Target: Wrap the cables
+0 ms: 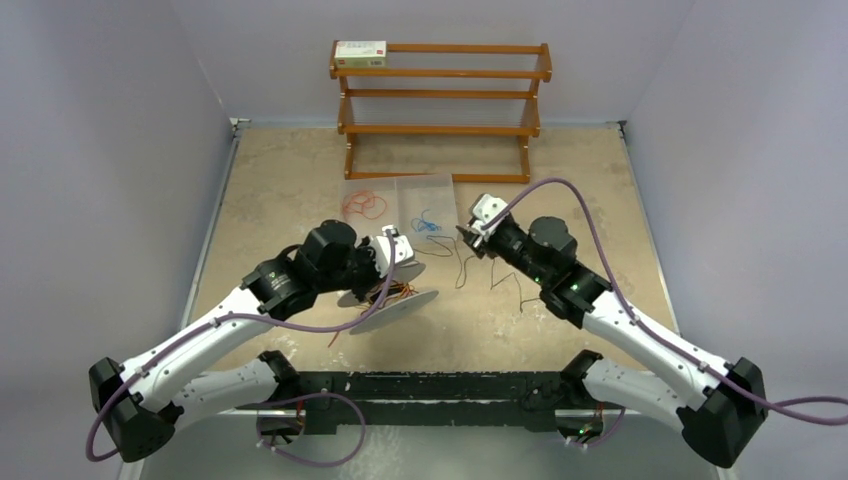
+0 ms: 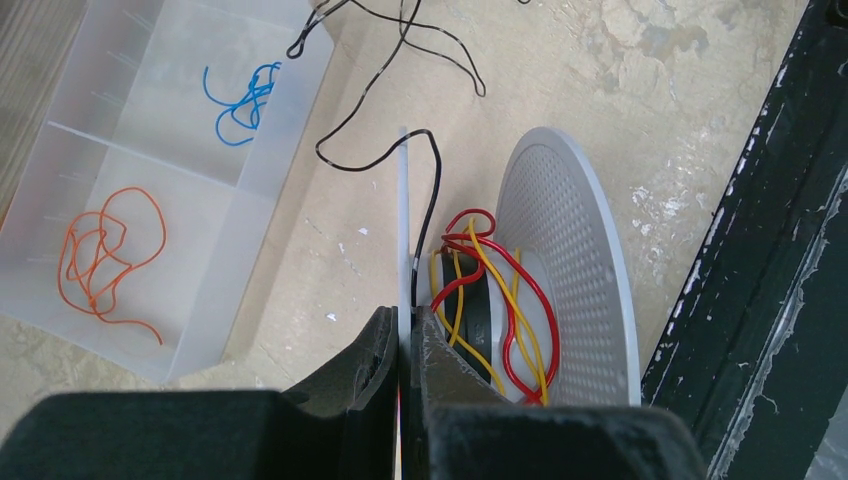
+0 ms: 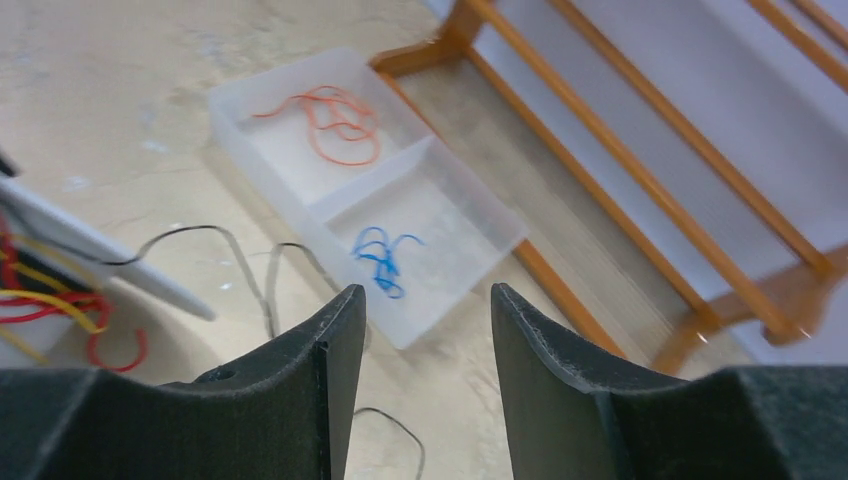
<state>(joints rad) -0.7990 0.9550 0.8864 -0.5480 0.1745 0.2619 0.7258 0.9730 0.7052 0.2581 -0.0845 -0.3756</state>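
Presenting it for winding, spool (image 2: 570, 260) is clamped by the rim in left gripper (image 2: 403, 345); right gripper (image 3: 425, 310) is spread, empty, black cables (image 1: 460, 270) at its 6 o'clock.

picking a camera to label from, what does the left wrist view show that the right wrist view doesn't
Left wrist only: the left tool shut on one thin flange of the spool, and the perforated face of the other flange. Right wrist only: the wooden rack and the open right tool. Both: the clear tray with an orange wire and a blue wire in separate compartments, black wires loose on the table, and red and yellow wires on the spool.
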